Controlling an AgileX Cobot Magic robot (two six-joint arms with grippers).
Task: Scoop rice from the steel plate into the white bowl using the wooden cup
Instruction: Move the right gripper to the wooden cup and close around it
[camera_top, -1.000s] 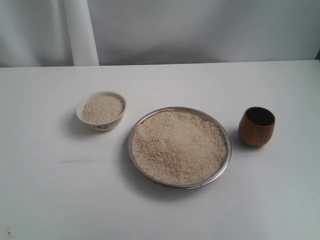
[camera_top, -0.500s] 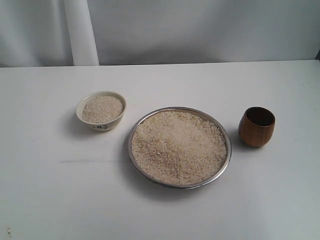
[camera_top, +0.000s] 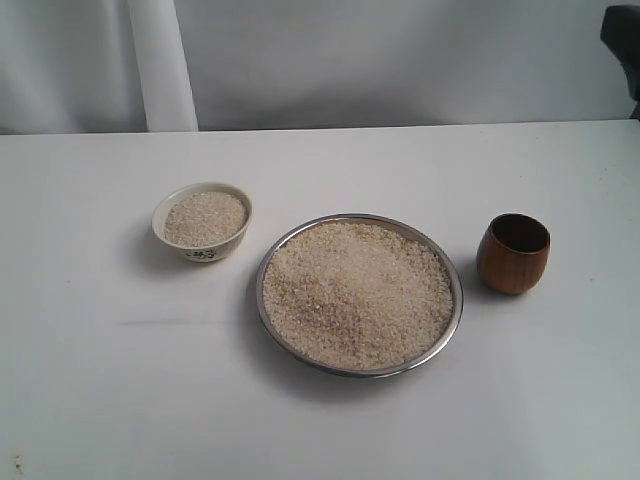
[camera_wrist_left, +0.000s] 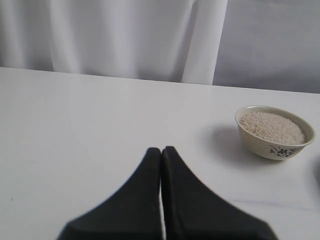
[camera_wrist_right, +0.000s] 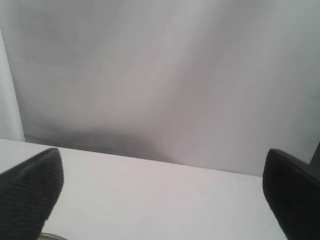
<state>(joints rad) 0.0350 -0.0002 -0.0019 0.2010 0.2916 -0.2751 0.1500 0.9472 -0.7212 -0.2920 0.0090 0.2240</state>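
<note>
The steel plate (camera_top: 452, 262) sits mid-table, heaped with rice (camera_top: 355, 292). To its left stands the white bowl (camera_top: 202, 221), holding some rice too; the left wrist view shows that bowl (camera_wrist_left: 275, 132) ahead of my left gripper (camera_wrist_left: 161, 150), whose black fingers press together on nothing. The wooden cup (camera_top: 513, 253) stands upright and empty to the right of the plate. My right gripper (camera_wrist_right: 160, 165) is open wide, its two fingertips (camera_wrist_right: 35, 185) far apart over bare table; a dark part of that arm (camera_top: 622, 30) shows at the top right corner of the exterior view.
The white table (camera_top: 120, 390) runs back to a pale curtain (camera_top: 400, 60) with a hanging fold (camera_top: 160, 65) at the back left. A faint scuff line (camera_top: 170, 322) marks the tabletop left of the plate.
A dark part of the right arm has come into the exterior view's top right corner. The plate, bowl and cup have not moved.
</note>
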